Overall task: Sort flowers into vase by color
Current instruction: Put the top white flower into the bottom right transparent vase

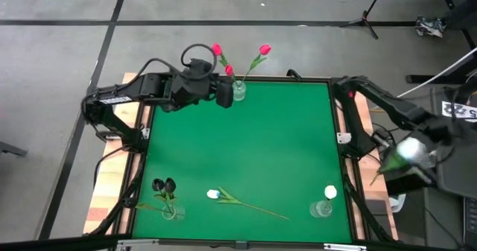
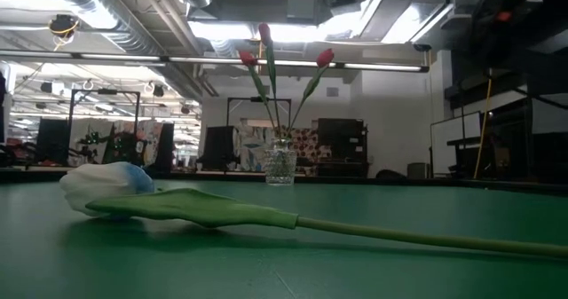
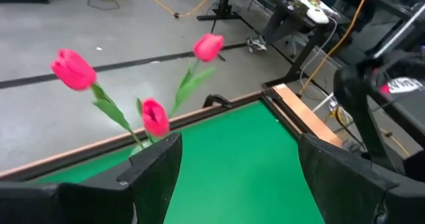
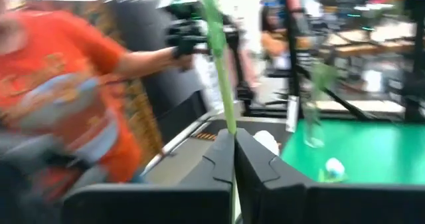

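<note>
A glass vase (image 1: 238, 91) at the table's far edge holds three pink tulips (image 1: 262, 51), also seen in the low view (image 2: 266, 35) and the left wrist view (image 3: 73, 70). My left gripper (image 1: 223, 94) stands open just left of that vase, touching nothing. A vase (image 1: 170, 211) at the near left holds near-black tulips (image 1: 164, 185). A vase (image 1: 321, 208) at the near right holds one white tulip (image 1: 331, 193). Another white tulip (image 1: 215, 194) lies flat on the mat. My right gripper (image 4: 234, 151) is shut on a white tulip (image 1: 412, 150) beyond the table's right edge. My right gripper pinches the tulip's thin green stem (image 4: 228, 121) between its two shut fingers. The stem runs on past the fingertips, roughly in line with them. The flower is lifted clear of the table, outside its right edge; its white head (image 1: 412, 150) shows blurred in the high view.
The lying white tulip's stem (image 1: 261, 208) stretches toward the near right across the green mat (image 1: 283, 147). A person in an orange shirt (image 4: 60, 78) stands beyond the table in the right wrist view. Wooden rails (image 1: 350, 169) edge the table.
</note>
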Robot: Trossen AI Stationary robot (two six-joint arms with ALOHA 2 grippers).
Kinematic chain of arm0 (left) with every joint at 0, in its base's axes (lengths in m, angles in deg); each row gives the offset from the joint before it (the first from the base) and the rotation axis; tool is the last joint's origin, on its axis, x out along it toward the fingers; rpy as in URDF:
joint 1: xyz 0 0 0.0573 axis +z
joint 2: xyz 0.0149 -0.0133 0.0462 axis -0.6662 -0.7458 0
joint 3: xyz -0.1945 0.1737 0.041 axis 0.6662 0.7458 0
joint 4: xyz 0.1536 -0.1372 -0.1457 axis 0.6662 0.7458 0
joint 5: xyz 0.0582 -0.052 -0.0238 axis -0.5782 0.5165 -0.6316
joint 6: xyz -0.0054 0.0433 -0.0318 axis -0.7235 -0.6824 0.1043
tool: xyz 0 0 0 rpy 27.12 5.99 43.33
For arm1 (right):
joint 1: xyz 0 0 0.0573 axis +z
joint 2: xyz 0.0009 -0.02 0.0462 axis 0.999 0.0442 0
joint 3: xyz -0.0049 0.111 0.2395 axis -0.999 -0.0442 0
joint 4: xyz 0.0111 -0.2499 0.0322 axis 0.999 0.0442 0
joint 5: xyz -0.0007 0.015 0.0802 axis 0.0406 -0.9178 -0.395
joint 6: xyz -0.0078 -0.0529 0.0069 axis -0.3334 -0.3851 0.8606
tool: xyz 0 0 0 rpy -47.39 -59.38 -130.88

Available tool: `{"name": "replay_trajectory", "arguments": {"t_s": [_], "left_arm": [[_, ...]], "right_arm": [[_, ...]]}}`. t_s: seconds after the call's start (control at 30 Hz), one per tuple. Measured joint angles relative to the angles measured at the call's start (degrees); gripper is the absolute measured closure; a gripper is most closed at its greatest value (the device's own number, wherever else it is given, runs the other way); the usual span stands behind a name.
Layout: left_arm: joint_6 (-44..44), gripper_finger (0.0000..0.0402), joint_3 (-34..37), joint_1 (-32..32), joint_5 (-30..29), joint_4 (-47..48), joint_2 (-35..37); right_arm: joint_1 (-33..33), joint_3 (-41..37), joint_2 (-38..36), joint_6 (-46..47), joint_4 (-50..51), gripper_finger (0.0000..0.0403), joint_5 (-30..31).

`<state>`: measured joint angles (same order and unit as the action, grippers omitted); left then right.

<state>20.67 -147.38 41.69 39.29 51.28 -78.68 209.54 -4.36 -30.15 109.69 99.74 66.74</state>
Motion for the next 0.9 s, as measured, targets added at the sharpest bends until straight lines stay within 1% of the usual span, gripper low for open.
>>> {"name": "replay_trajectory", "arguments": {"t_s": [0.1,0.17,0.23,0.3,0.5,0.6,0.73,0.83,0.9], "left_arm": [[1.04,0.0108,0.0,-0.9,0.01,0.01,-1.1],[2.35,0.0108,0.0,-1.33,0.03,0.0,-1.76],[4.88,0.0108,0.0,-1.95,-0.02,-0.19,-2.56],[6.69,0.0108,0.0,-2.49,-0.02,-0.21,-3.46],[11.31,0.0108,0.02,-3.86,0.0,-0.23,-5.09],[12.36,0.0108,0.02,-4.27,-0.04,-0.23,-5.17],[12.19,0.0108,0.02,-4.43,-0.06,-0.26,-5.17],[9.55,0.0108,0.02,-4.79,-0.11,-0.21,-5.17],[7.5,0.0108,0.02,-4.8,-0.13,-0.21,-5.17]], "right_arm": [[-6.1,-3.14,0.3,9.23,0.03,0.0403,0.36],[-8.78,-3.53,0.74,12.29,-1.41,0.0403,0.56],[-11.78,-3.36,1.86,11.82,-6.16,0.0403,0.66],[-15.73,-3.35,3.4,8.62,-10.24,0.0403,0.65],[-31.95,-1.08,8.7,5.06,-10.85,0.0403,0.62],[-39.27,0.39,10.59,4.53,-7.91,0.0403,0.6],[-46.48,4.84,9.85,2.82,2.03,0.0403,0.53],[-48.17,10.22,7.49,-5.29,12.43,0.0403,-0.39],[-48.16,12.51,5.3,-12.9,13.9,0.0403,-2.41]]}}
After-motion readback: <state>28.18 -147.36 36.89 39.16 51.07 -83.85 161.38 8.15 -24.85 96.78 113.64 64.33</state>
